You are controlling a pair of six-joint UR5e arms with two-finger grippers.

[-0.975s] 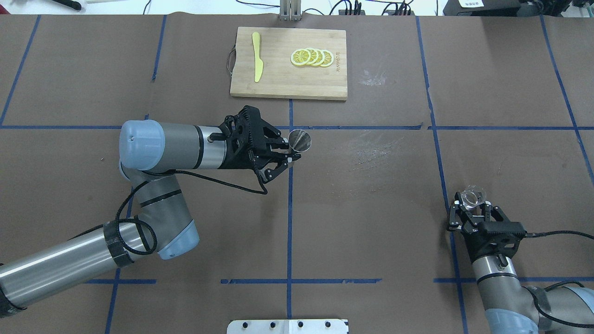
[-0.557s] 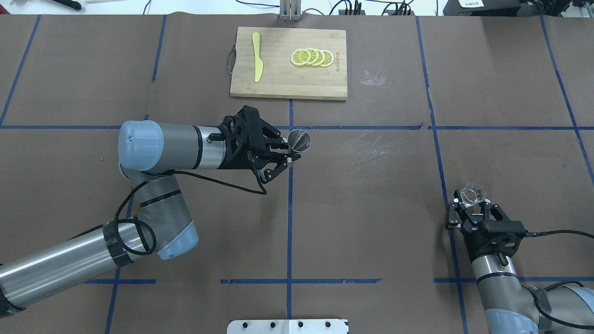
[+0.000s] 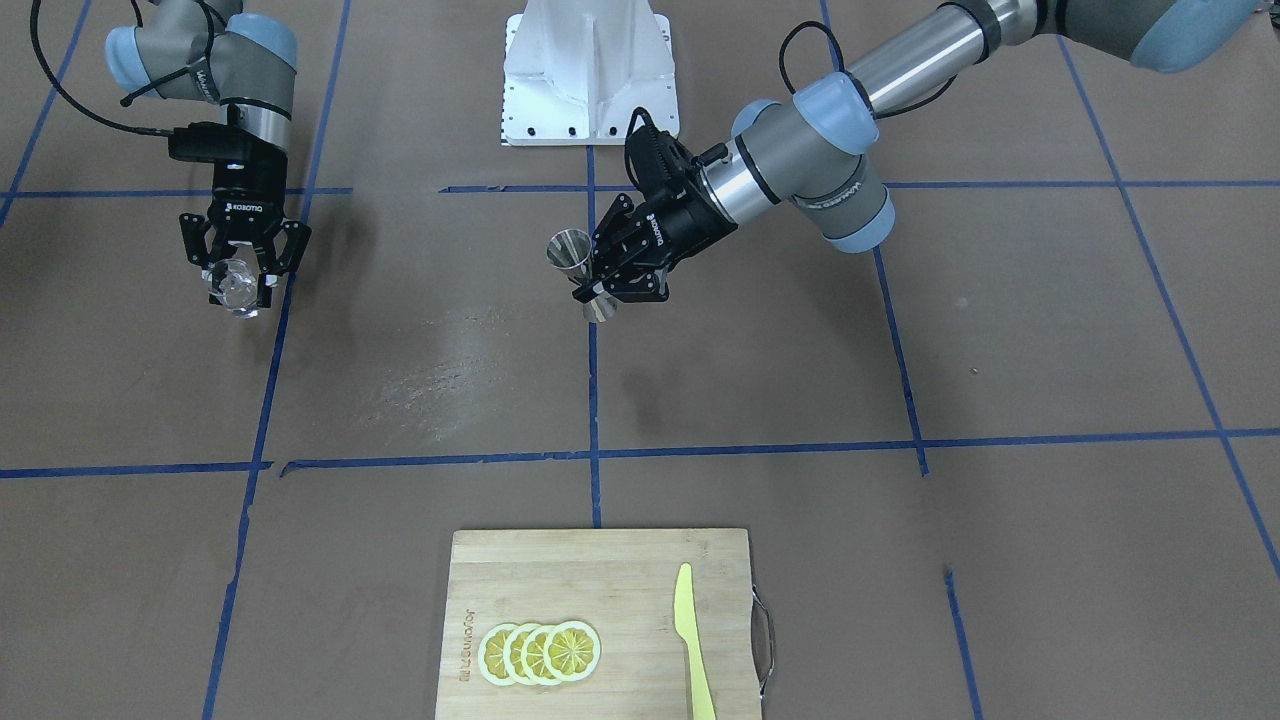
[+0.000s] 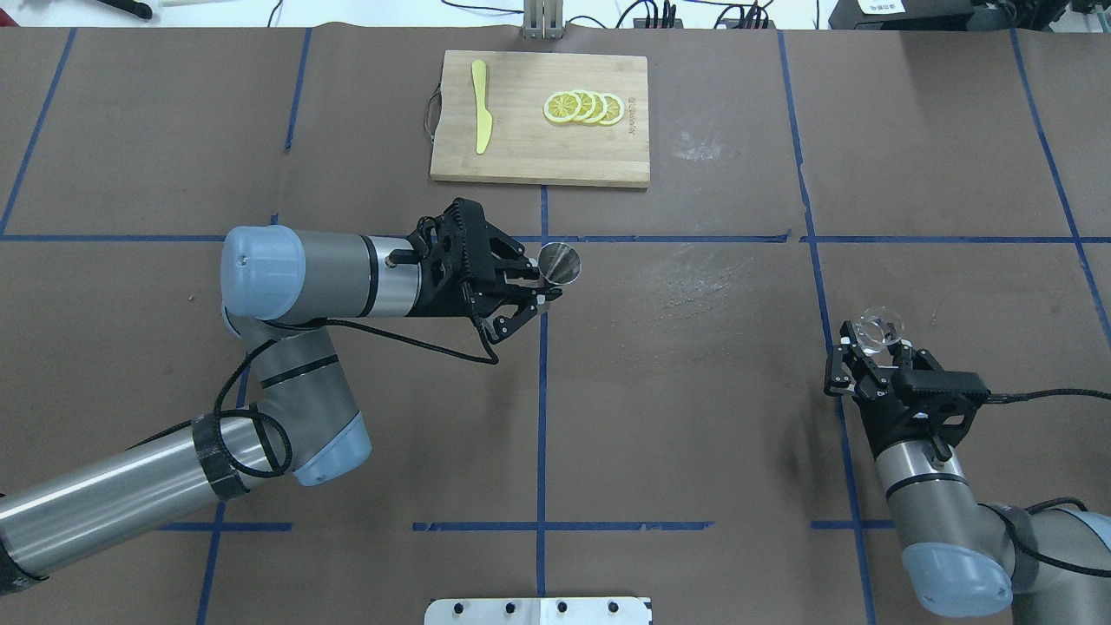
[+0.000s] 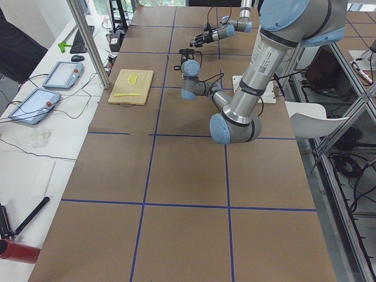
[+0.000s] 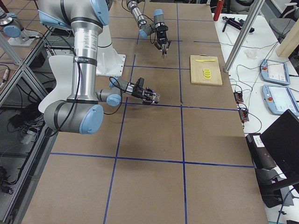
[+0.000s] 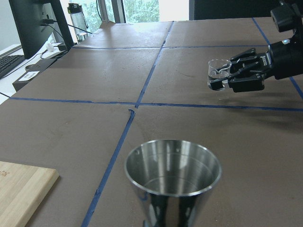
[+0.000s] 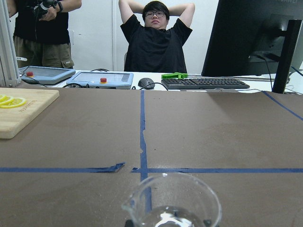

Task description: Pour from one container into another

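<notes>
The steel jigger (image 4: 561, 263) stands upright, held clear of the table near its middle, and my left gripper (image 4: 545, 285) is shut on its waist. The front view shows both cones of the jigger (image 3: 570, 252) beside the left gripper (image 3: 600, 282). In the left wrist view the jigger's open mouth (image 7: 173, 172) fills the foreground. At the right side of the table the small clear glass cup (image 4: 878, 326) is upright and lifted, with my right gripper (image 4: 878, 345) shut on it. The glass cup (image 7: 218, 73) and jigger are far apart. The cup's rim (image 8: 173, 205) shows in the right wrist view.
A wooden cutting board (image 4: 521, 161) lies at the far middle of the table, carrying several lemon slices (image 4: 583, 108) and a yellow knife (image 4: 481, 106). Blue tape lines cross the brown table cover. The robot's white base plate (image 3: 588, 70) sits at the near edge. People are beyond the table's far side.
My right gripper has carried the glass cup away from the robot and slightly toward the table's middle. The left arm and the jigger have not moved.
</notes>
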